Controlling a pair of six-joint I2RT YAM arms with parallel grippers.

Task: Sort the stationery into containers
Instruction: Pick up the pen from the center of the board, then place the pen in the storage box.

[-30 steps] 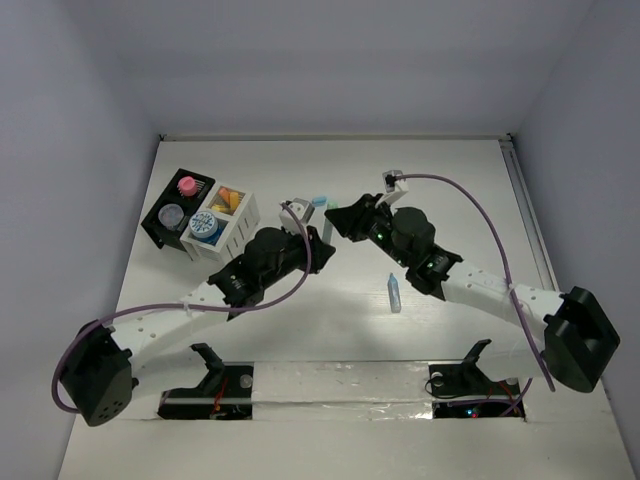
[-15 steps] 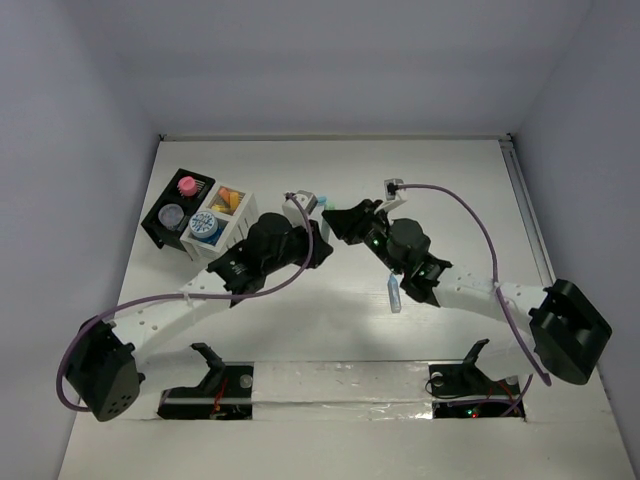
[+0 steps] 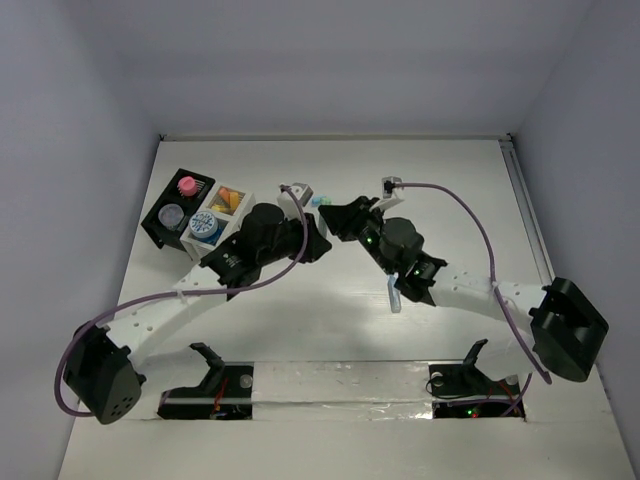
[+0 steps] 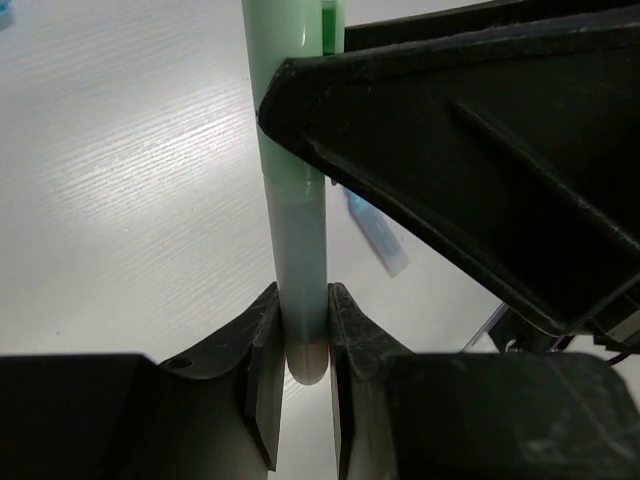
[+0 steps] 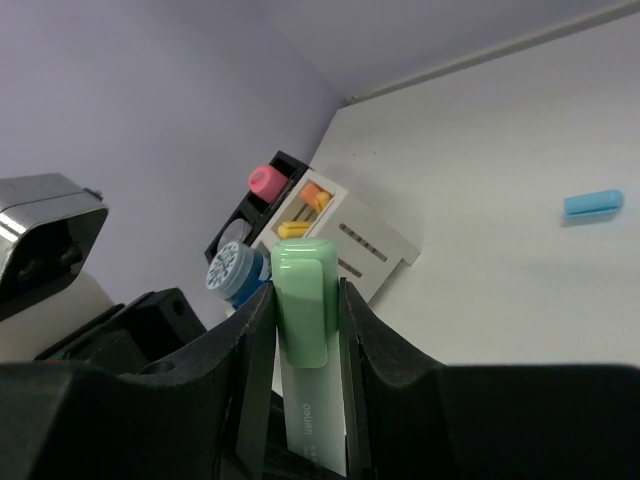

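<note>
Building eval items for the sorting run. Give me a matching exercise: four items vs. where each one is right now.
Items:
1. green pen
2. pink-topped piece
3. blue-lidded tub
4. blue stick

Places:
A. in the black tray
B. lying on the table beside the right arm
C. clamped between fingers of both arms
D. in the white box

Pairs: 1-C, 2-A, 3-D, 4-B
</note>
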